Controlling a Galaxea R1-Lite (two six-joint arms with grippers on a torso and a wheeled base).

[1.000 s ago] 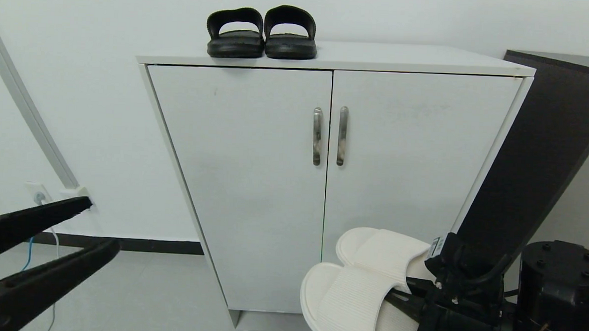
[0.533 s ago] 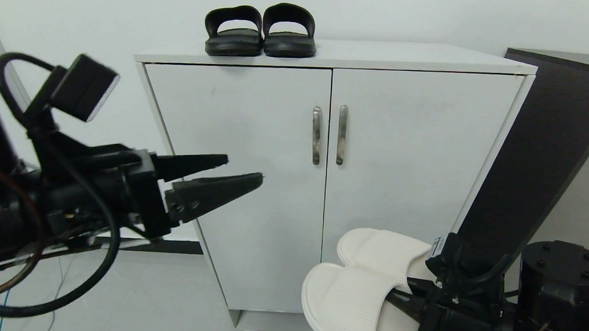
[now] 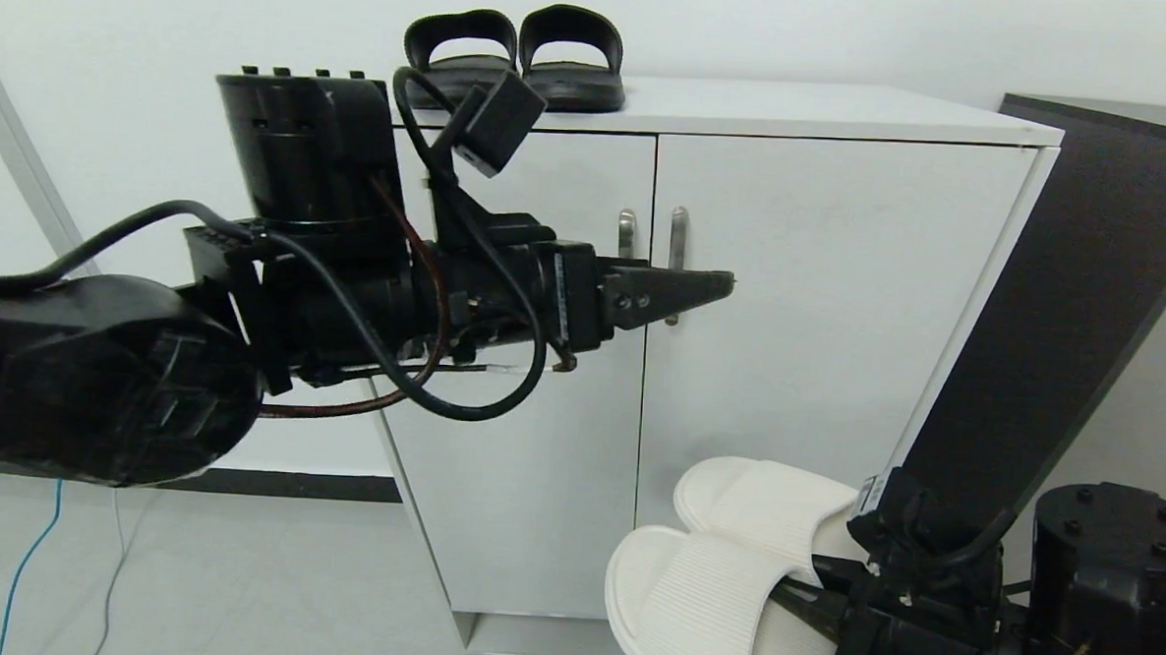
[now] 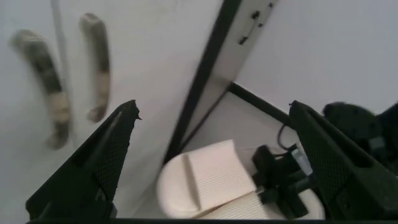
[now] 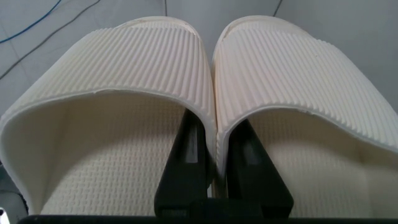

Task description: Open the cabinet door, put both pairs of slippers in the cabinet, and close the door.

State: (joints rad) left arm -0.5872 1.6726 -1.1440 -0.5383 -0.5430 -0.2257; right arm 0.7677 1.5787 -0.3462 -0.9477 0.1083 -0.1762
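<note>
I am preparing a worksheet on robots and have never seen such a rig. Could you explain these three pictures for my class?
This is a robot with two arms, each ending in a gripper. The wide picture comes from a camera on its head; the other two come from cameras on its wrists. Before it stands a white two-door cabinet, doors shut, with a pair of black rubber slide slippers on top. The left gripper, fingers open, hangs in front of the slim metal door handles. The right gripper is shut on a pair of white ribbed slippers, one finger inside each, pinching their inner sides together.
</note>
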